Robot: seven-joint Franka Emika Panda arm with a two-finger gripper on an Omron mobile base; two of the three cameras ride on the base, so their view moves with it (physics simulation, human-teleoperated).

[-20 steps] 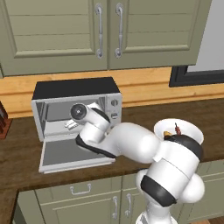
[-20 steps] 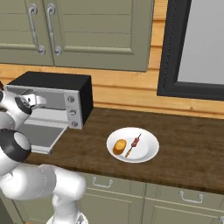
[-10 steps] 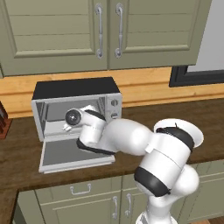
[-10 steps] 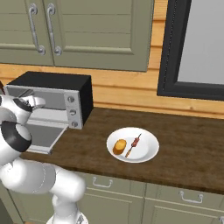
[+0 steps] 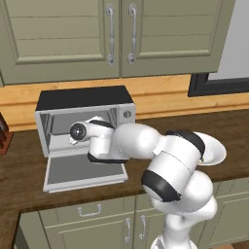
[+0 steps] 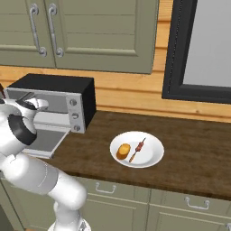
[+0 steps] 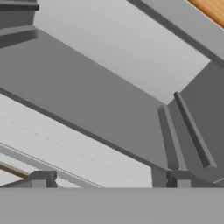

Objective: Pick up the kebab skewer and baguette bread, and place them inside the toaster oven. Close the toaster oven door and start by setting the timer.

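1. Our claw (image 7: 109, 183) sits right at the mouth of the toaster oven (image 5: 85, 116). In the hand view its two tips stand well apart with nothing between them, so it's spread and empty, looking straight into the grey cavity.
2. The toaster oven door (image 5: 82, 170) is folded down flat on its bottom hinge, over the worktop (image 6: 189, 149). We reckon that's deliberate: the food has to go in before anything gets shut.
3. Neither food item is inside. The baguette bread (image 6: 122, 150) and the kebab skewer (image 6: 137, 149) lie side by side on the white plate (image 6: 153, 158), well apart from the oven, off to its right. So none of the loading has happened yet, by our read.
4. Stuff we can't make out: from the left base view the arm's big white links cover most of the plate, and the food on it is hidden. The claw's fingers are blocked by the wrist in the right base view. The oven knobs (image 6: 74, 116) show fully in the right view, but their settings are too small to read.
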